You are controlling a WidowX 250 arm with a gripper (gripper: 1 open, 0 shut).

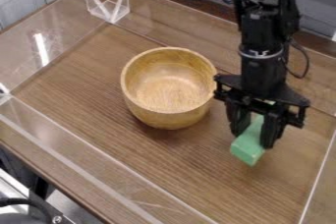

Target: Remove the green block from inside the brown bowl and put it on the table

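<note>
The brown bowl stands near the middle of the table, and its inside shows only bare wood. To its right my gripper points down, shut on the green block. The block's upper end sits between the black fingers while its lower end hangs out below them. It hangs slightly tilted, a little above the tabletop and clear of the bowl's rim.
Clear plastic walls run along the table's front and left edges. A clear plastic stand sits at the back left corner. Bare wood lies under and around the held block at the right.
</note>
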